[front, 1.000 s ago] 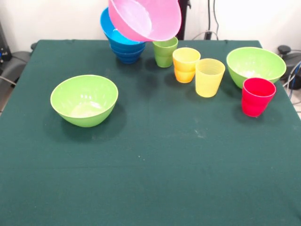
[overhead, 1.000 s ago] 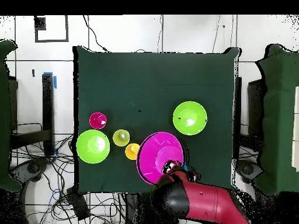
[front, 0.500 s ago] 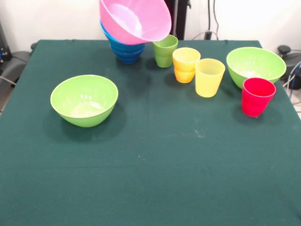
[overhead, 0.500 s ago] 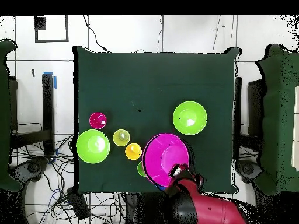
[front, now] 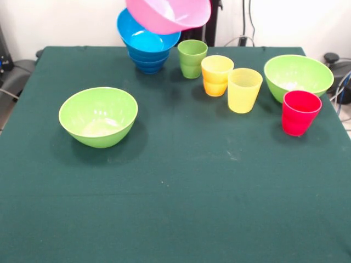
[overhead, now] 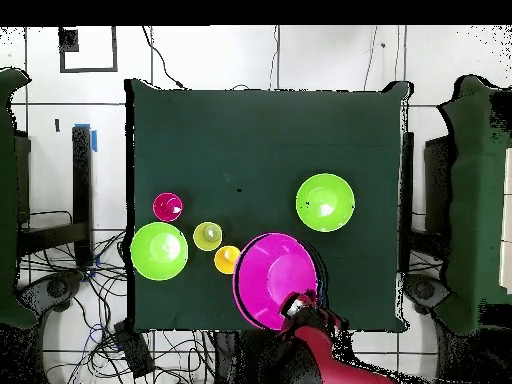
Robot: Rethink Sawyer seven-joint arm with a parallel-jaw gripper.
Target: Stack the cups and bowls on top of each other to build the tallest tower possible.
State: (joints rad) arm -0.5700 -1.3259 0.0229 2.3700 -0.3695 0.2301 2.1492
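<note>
1. The gripper shows only in the overhead view, at the rim of the pink bowl on the side toward the robot's base; it carries that bowl in the air, though how the fingers sit on the rim is too small to make out.
2. In the front view the pink bowl hangs tilted above the tower, clear of it, its lower edge overlapping the top blue bowl's rim in the picture.
3. The tower, a stack of nested blue bowls, stands at the table's far edge, left of centre in the front view.
4. Just beside the tower to the right stands the green cup, then the orange cup and the yellow cup, running in a slanted row toward the right edge.
5. One lime green bowl sits near the right edge, with the red cup just in front of it.
6. The other lime green bowl rests alone on the left half, well apart from the rest.
</note>
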